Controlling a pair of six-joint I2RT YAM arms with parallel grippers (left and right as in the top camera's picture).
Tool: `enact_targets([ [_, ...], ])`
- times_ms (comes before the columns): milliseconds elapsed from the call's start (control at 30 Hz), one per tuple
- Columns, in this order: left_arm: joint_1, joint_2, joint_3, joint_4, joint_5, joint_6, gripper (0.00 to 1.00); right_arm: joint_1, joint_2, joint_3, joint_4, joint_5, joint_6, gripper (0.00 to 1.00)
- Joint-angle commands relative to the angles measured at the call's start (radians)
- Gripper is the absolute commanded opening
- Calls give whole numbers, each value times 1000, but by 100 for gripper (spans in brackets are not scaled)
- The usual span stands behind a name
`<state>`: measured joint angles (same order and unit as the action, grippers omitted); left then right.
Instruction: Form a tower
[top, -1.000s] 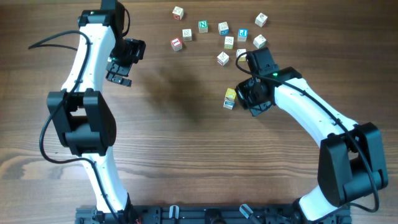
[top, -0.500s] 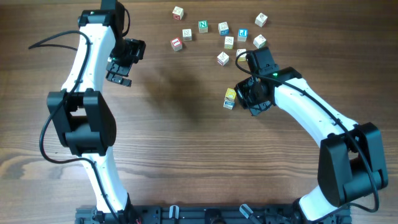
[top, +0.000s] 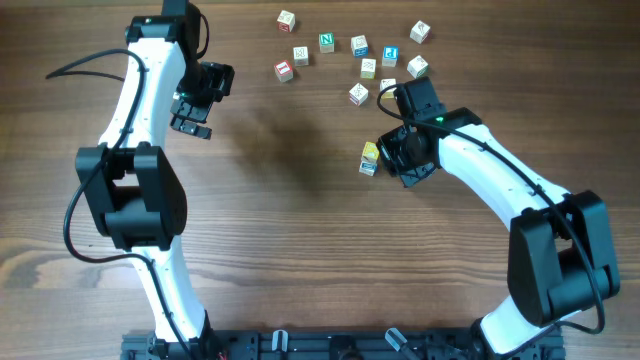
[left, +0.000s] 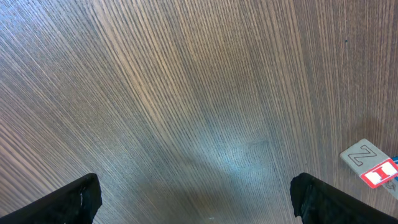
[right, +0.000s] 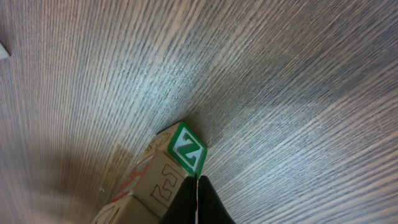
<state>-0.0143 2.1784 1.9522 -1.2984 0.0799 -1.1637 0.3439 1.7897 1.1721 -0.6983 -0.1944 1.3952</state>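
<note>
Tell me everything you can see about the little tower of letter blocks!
The tower is a narrow stack of small pale wooden alphabet cubes, standing on the wooden table apart from the loose cubes. From overhead, yellow and blue faces show. The right wrist view shows a green-framed letter face on one cube, and the shut right claw sits right by that cube's corner, seemingly touching it.

The surface (top: 300, 250) is dark, fine-grained wood with a soft sheen; the tower (top: 370, 158) is pale matt wood with painted faces.
</note>
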Motion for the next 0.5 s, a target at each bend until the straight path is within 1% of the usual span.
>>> enact_targets([
  [0,3,-35,-7,0,-10,12,100,6,20,-3,6,-31,22,4],
  [467,3,-35,-7,0,-10,12,100,7,20,-3,17,-58,29,4],
])
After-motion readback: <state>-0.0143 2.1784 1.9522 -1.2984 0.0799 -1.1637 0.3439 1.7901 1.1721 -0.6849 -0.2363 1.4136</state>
